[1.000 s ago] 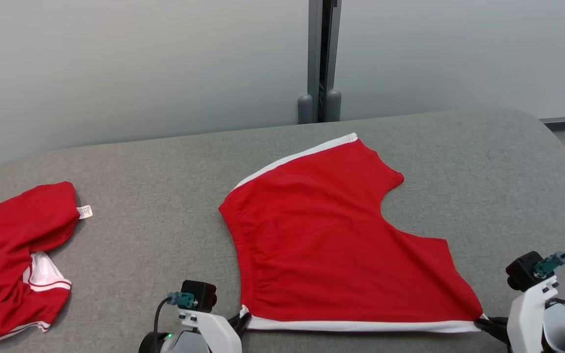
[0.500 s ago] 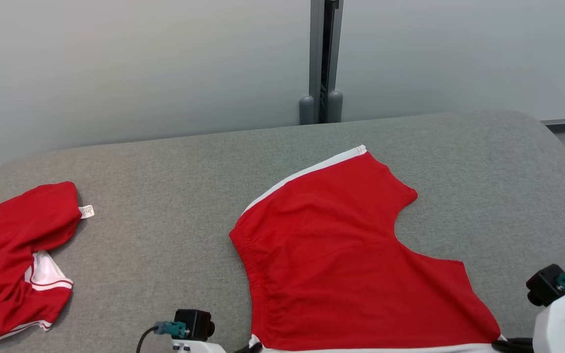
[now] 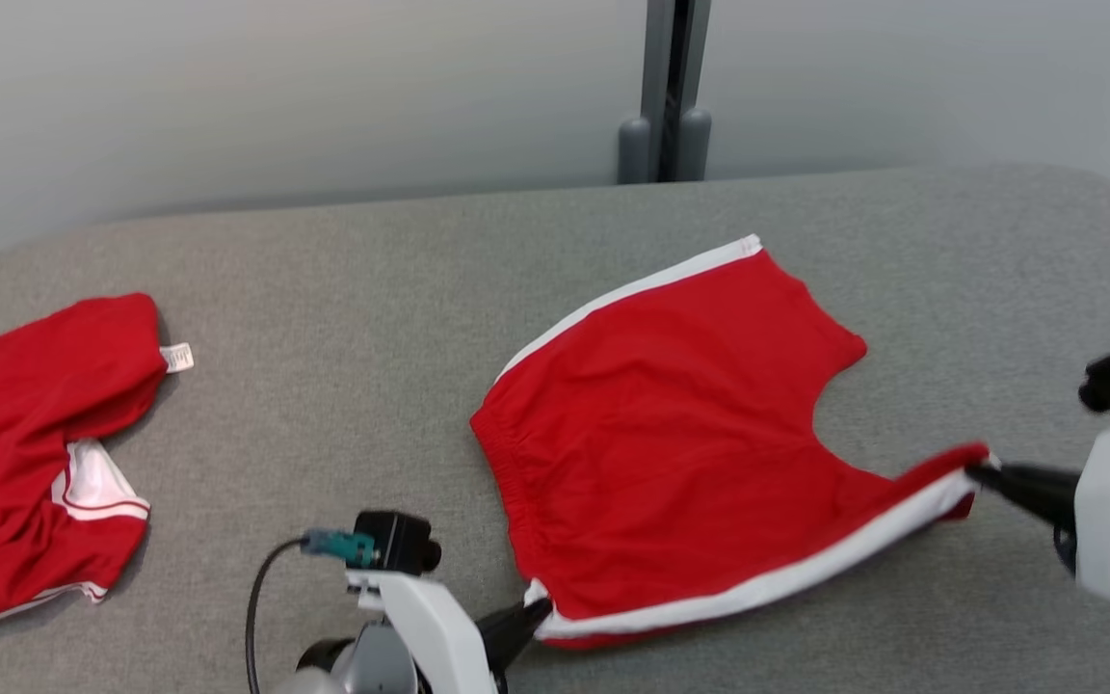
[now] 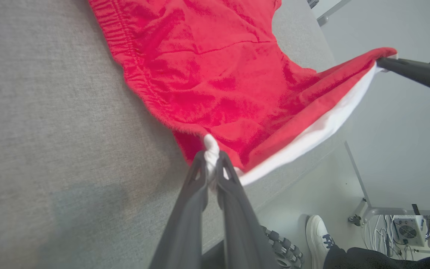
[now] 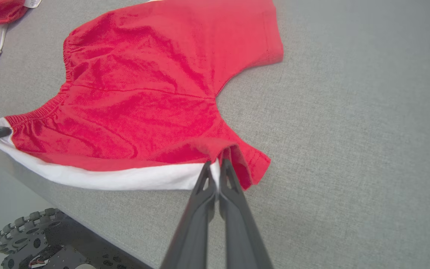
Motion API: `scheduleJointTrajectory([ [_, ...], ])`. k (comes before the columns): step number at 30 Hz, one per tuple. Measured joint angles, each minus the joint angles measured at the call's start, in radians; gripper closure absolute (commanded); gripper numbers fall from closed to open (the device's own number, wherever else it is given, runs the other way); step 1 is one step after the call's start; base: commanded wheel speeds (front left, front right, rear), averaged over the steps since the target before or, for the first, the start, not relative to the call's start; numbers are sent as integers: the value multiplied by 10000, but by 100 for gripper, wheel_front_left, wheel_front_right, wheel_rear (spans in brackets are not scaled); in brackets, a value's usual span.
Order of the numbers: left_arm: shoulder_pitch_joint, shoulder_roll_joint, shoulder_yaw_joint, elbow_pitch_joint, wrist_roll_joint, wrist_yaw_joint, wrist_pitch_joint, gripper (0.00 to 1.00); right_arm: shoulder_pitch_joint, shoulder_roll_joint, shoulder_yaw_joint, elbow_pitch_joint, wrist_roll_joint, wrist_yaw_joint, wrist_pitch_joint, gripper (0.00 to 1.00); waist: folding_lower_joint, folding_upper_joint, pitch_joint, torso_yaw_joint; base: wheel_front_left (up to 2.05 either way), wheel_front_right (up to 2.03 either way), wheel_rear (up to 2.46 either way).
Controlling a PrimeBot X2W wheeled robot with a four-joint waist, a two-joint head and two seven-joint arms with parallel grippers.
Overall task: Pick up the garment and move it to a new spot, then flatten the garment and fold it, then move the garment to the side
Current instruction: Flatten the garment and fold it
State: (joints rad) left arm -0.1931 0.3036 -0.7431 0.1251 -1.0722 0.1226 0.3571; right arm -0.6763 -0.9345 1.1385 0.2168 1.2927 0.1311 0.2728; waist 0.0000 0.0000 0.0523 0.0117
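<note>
The garment [image 3: 680,414] is a pair of red shorts with white side stripes, spread on the grey table. My left gripper [image 3: 534,609] is shut on the near waistband corner, pinching white cloth [image 4: 211,149]. My right gripper [image 3: 977,472] is shut on the near leg hem corner and holds it raised off the table, so the white stripe edge [image 5: 125,179] hangs stretched between both grippers. The far half of the garment [image 5: 170,56] still lies flat. In the left wrist view the right gripper's dark fingers [image 4: 405,69] show at the upper right.
A second red and white garment [image 3: 35,453] lies crumpled at the table's left end. The grey table [image 3: 324,318] has bare fabric between the two garments and to the right. A person's white shoe [image 4: 317,239] stands on the floor beside the table edge.
Both grippers have lifted the garment's near edge and carried it away from the table's front edge, the right corner higher. The head camera has also shifted.
</note>
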Motion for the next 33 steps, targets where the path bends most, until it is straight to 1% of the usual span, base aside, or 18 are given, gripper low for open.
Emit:
scheduleJointTrajectory([
  [3,-437,-40,276,-376,-516,169,616,100,-604,31,-330,92,27,0,65,100,0,0,357,144,0,0,0],
  [7,-1162,-261,780,-508,-1101,468,1120,100,-1345,219,-694,418,146,0,211,100,0,0,856,350,0,0,0],
  [10,-1685,-499,1043,-395,-1367,564,1289,100,-1940,418,-871,784,142,0,355,100,0,0,1265,506,0,0,0],
  [15,-2392,-1110,1528,104,-1887,631,1306,100,-2866,790,-974,1461,-2,-2,570,100,0,0,1934,791,0,0,0],
  [17,-2646,-1344,1687,332,-2021,612,1244,100,-3201,909,-976,1743,-29,0,650,100,0,0,2168,930,0,0,0],
  [22,-3234,-1843,1871,934,-2232,393,1041,100,-3850,1181,-943,2376,-52,-2,802,100,0,0,2645,1305,0,0,0],
  [28,-3984,-2194,1837,1662,-2182,169,757,100,-4544,1342,-909,2974,-8,-2,880,100,0,0,3184,1658,0,0,0],
  [33,-4494,-2318,1818,2270,-2127,-67,514,100,-4998,1559,-851,3446,6,-2,819,100,0,0,3531,1884,0,0,0],
])
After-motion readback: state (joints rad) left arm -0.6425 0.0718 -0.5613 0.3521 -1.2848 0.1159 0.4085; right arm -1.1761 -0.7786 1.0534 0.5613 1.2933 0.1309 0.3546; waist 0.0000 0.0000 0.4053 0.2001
